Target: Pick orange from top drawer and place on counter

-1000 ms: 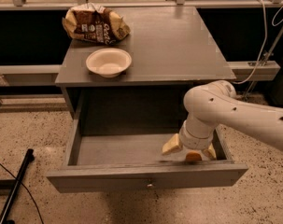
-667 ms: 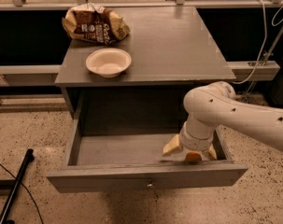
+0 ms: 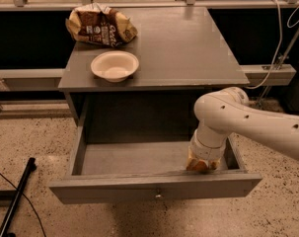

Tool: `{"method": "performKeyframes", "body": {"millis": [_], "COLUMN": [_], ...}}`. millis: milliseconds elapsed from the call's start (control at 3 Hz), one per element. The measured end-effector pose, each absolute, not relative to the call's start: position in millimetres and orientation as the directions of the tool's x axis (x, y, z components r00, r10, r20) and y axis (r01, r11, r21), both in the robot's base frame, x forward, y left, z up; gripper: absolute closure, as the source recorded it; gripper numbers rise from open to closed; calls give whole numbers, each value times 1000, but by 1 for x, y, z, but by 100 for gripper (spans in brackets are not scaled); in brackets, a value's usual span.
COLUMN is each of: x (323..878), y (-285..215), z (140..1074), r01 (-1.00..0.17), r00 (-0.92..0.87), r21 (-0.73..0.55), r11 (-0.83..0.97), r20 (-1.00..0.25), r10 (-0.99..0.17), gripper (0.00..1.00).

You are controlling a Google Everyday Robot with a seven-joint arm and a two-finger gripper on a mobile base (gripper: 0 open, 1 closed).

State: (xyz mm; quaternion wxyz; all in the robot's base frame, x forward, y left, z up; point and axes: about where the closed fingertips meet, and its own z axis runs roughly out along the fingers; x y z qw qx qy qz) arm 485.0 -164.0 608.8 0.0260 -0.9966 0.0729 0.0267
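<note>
- The top drawer (image 3: 124, 158) is pulled well out from under the counter (image 3: 188, 43). Its front panel is the edge nearest the camera, with one small knob (image 3: 159, 195) at its middle.
- The gripper (image 3: 198, 163) is down inside the drawer at the front right corner, close to the front panel and the right wall. There is little room around it on those two sides.
- The thick white arm (image 3: 247, 120) comes in from the right over the drawer's right wall. Its wrist covers the gripper from above, so I cannot tell whether the gripper is spread, pressed together or pinching something.
- An orange-coloured patch shows just under the wrist, on the drawer floor in that corner. This is where the orange (image 3: 203, 166) would be, but I cannot tell fruit from gripper there.
- The left and middle of the drawer floor are bare grey, with open space up to the underside of the counter.
- The right half and the front right of the counter are bare. One white bowl (image 3: 114, 65) sits near the front left edge, and one crumpled snack bag (image 3: 100, 26) lies behind it at the back left corner. They are near each other but apart.
- Count: one drawer, one knob, one bowl, one bag, one arm.
- One black pole (image 3: 18, 191) lies on the speckled floor (image 3: 35, 132), left of the drawer and well apart from it.
</note>
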Motion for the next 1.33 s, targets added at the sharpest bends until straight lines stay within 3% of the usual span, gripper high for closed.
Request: {"method": "performKeyframes", "body": {"millis": [333, 667, 1333], "x": [485, 485, 486], "y": [-164, -161, -182], "z": [609, 618, 693], "r01": [-147, -137, -108], "r00": [988, 989, 992], "r21": [-48, -72, -178], "r11": [-988, -988, -978], "r20": [-57, -59, 44], "r10": [-144, -133, -118], "gripper": [70, 99, 100]}}
